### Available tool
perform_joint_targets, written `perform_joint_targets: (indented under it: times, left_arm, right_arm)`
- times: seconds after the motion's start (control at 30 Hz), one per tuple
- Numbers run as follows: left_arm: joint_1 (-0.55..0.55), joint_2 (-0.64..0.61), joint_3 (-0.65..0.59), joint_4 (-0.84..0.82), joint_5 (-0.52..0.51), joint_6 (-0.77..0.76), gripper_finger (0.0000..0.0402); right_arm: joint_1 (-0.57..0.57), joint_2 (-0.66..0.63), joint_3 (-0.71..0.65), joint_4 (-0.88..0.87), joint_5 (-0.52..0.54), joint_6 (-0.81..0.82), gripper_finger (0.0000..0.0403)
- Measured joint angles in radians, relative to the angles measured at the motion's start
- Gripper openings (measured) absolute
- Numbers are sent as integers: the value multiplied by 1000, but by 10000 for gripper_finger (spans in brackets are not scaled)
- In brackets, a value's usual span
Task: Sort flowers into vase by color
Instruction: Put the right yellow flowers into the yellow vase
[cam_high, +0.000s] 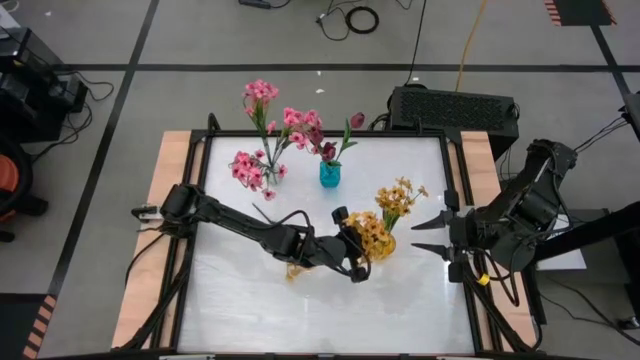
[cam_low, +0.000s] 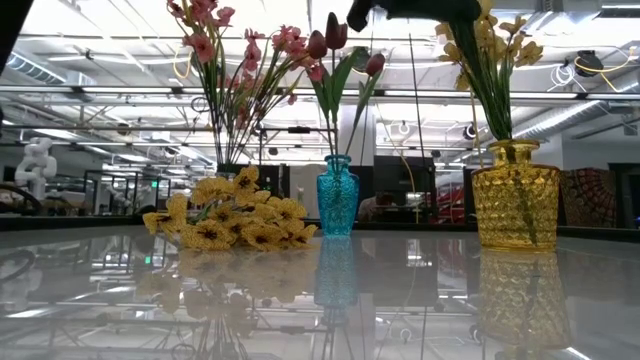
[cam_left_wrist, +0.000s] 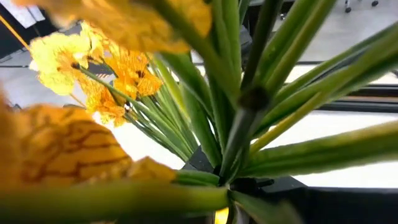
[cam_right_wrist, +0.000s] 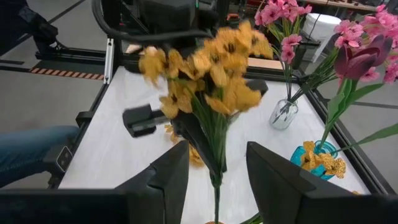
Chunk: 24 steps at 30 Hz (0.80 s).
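Item: yellow-orange flower spray (cam_high: 368, 234), held by the left gripper (cam_high: 352, 262) just above the amber vase (cam_high: 384, 246), at about 4 o'clock from the surface's centre. In the left wrist view the green stems (cam_left_wrist: 236, 134) fan out directly ahead, with the fingers clenched on the spray.

Amber vase: already holds another yellow spray (cam_high: 398, 197), upright, blooms leaning toward 1 o'clock. In the low view it stands at the right (cam_low: 516, 197).

Loose yellow spray (cam_low: 232, 220): lies flat on the surface, near the left arm's wrist (cam_high: 297, 268).

Teal vase (cam_high: 330, 174): at 12 o'clock from centre, holding dark magenta blooms (cam_high: 356, 120).

Clear vase (cam_right_wrist: 283, 114): at 11 o'clock, holding pink flowers (cam_high: 262, 92), some drooping low (cam_high: 250, 170).

Left arm: stretched low from the 9 o'clock edge across to the amber vase.

Right arm: at the 3 o'clock edge, right gripper (cam_high: 428, 235) pointing inward toward the amber vase, fingers (cam_right_wrist: 275, 176) parted, holding nothing, apart from the vase.

Open room: the white surface (cam_high: 300, 320) is bare along the whole 6 o'clock side; the 12 o'clock side is crowded with vases.
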Motion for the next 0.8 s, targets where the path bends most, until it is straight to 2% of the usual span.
perform_joint_targets:
  times: [0.2,0.37,0.53,0.8]
  left_arm:
    - [18,42,0,66,0,28,27]
    - [23,57,0,64,0,30,55]
    - [22,54,0,63,0,29,109]
    - [21,54,0,-27,-1,-1,232]
  right_arm:
    - [0,0,0,1,0,-4,152]
    - [0,0,0,1,-1,-4,152]
    - [0,0,0,1,-1,-7,152]
    - [0,3,0,1,-2,-6,152]
